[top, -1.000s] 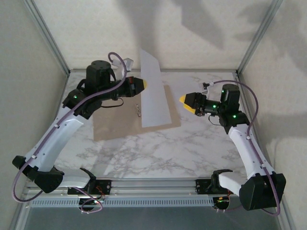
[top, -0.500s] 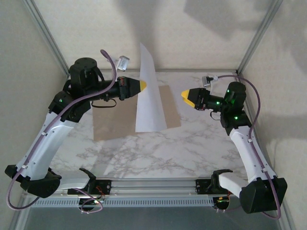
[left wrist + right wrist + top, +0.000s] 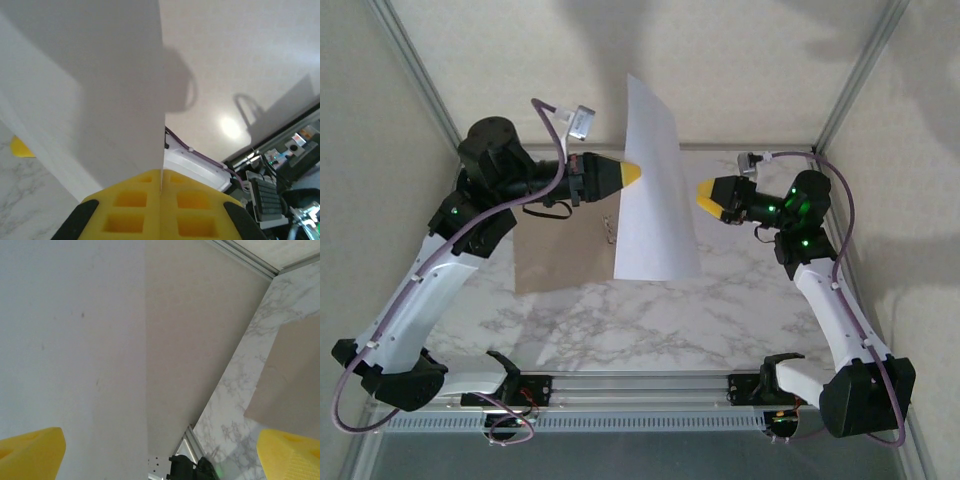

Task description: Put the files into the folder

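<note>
Left gripper [image 3: 633,176] is holding the files [image 3: 655,200] tilted up above the folder [image 3: 555,258], which is lying flat on the desk [image 3: 740,300]; jaws are pinched tight on the sheet's edge. Right gripper [image 3: 704,196] is hovering just beside the sheet's right edge, jaws spread wide, gripping nothing.

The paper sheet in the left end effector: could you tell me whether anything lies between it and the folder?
Nothing visible does. The left end effector pinches the paper sheet, raised over the open folder, whose exposed half holds only its metal clip. The right end effector stands open beside it.
</note>
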